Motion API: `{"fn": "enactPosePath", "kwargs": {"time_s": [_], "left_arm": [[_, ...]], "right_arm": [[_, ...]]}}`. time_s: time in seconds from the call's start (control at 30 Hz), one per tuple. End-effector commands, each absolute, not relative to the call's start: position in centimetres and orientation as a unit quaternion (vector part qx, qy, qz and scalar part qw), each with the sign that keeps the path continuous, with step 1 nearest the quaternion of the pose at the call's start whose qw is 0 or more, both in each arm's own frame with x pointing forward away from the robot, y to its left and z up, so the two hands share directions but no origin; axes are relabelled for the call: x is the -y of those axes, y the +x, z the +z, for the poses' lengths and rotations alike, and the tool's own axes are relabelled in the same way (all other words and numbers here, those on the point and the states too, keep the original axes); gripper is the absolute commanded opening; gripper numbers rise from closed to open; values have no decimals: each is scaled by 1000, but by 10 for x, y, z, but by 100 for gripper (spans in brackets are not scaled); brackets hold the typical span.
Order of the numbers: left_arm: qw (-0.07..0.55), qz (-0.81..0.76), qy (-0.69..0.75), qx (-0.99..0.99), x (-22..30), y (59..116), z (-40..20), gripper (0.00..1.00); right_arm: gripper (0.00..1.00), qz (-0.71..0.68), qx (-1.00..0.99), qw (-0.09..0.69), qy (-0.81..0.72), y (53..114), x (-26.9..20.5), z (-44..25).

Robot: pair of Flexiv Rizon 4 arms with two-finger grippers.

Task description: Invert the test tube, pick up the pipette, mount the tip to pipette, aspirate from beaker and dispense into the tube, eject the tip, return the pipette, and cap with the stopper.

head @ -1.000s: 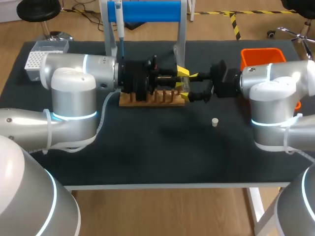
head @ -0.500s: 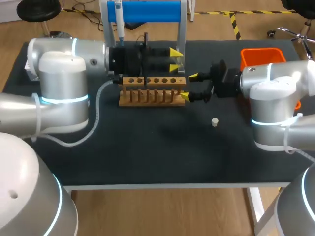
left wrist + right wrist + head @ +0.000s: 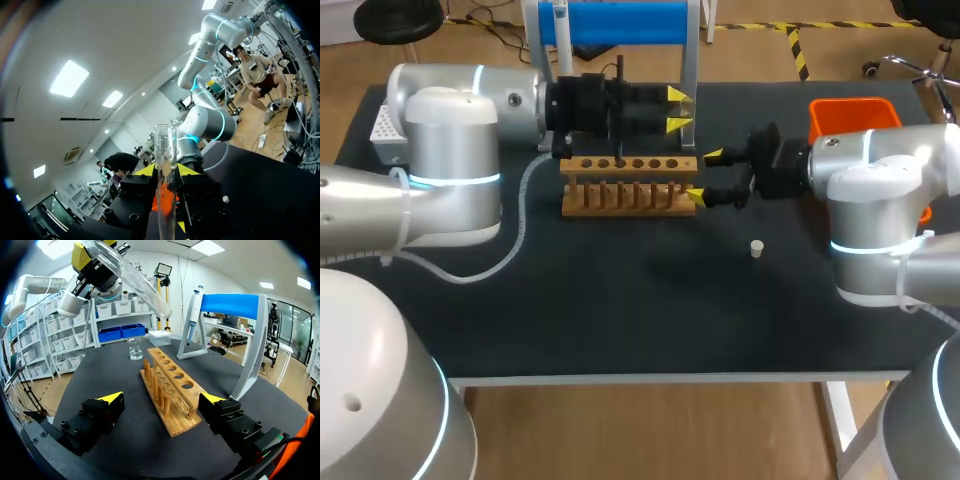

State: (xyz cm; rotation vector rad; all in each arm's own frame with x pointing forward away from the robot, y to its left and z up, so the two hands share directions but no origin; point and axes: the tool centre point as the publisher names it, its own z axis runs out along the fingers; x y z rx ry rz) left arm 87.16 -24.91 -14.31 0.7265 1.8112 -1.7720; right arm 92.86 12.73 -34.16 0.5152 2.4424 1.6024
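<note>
My left gripper (image 3: 675, 110) is above the back of the wooden rack (image 3: 630, 185), shut on a clear glass test tube (image 3: 689, 106). In the left wrist view the tube (image 3: 164, 150) stands out from between the yellow tips of that gripper (image 3: 166, 171). My right gripper (image 3: 705, 176) is open and holds nothing, level with the rack's right end; in its own view it (image 3: 162, 399) faces the rack (image 3: 170, 385). The tube (image 3: 131, 282) and left gripper (image 3: 95, 265) show high above. The pipette (image 3: 561, 40) hangs on the blue stand (image 3: 620, 22). A white stopper (image 3: 756, 247) lies on the mat.
An orange bin (image 3: 853, 115) sits at the back right, partly behind my right arm. A white tip box (image 3: 390, 122) is at the back left behind my left arm. The glass beaker (image 3: 134, 348) stands past the rack's far end, near the stand's foot (image 3: 187, 352).
My left arm has carried the tube up and back, away from the right gripper's tips to above the rack's rear. The right arm has stayed still.
</note>
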Motion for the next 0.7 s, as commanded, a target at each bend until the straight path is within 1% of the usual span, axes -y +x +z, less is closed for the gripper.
{"fn": "enactPosePath", "kwargs": {"time_s": [0.03,0.43,0.7], "left_arm": [[249,-650,267,-666,249,872,-143,0],[249,-650,267,-666,249,872,-143,0],[187,-701,167,-668,240,886,-133,0]], "right_arm": [[100,538,-820,88,173,928,-127,-341],[100,538,-820,88,173,928,-127,-341],[100,538,-820,88,173,928,-127,-341]]}}
